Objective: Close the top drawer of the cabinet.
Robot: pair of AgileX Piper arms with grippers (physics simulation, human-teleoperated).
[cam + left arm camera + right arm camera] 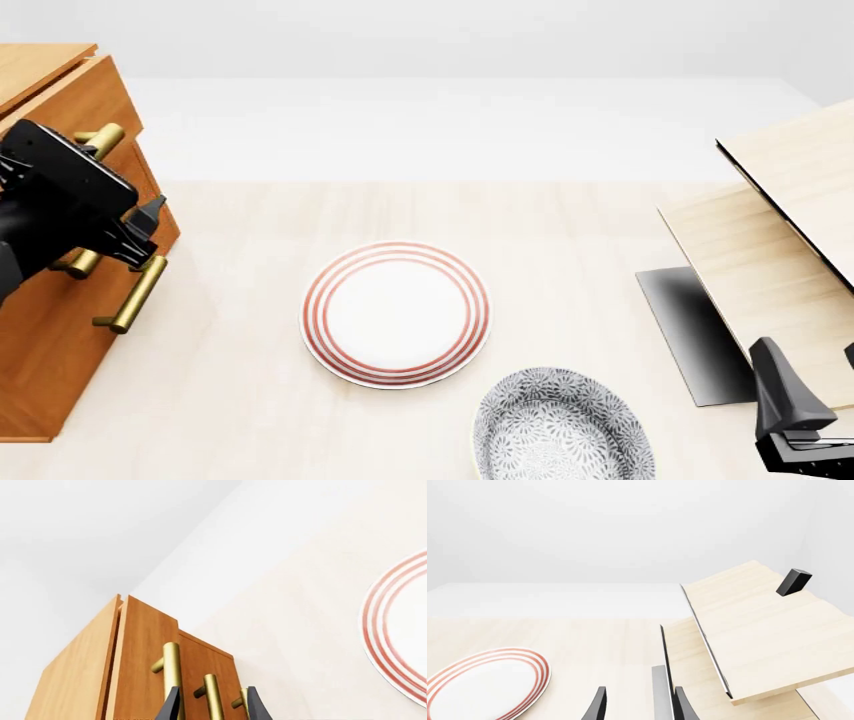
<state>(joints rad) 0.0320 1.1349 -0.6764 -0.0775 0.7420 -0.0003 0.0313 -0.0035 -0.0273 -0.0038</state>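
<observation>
Left wrist view: the left hand (212,707) has its two dark fingers apart, holding nothing, directly before the front of the cabinet (80,670). The top drawer (143,655) stands a little out from the cabinet body, a thin gap showing at its edge, and its brass handle (172,667) lies just ahead of the fingertips.

Front view: the left hand (140,225) is close against the brass handles, while a red-ringed plate (395,313) and a grey patterned plate (561,425) rest on the counter (267,330), well away from it. I judge the drawer is nearly shut; a straight push on its front, square to the face, would seat it without twisting.

Right wrist view: the right hand (637,705) idles with fingers apart beside the pale wooden structure (760,630), far from the cabinet.
</observation>
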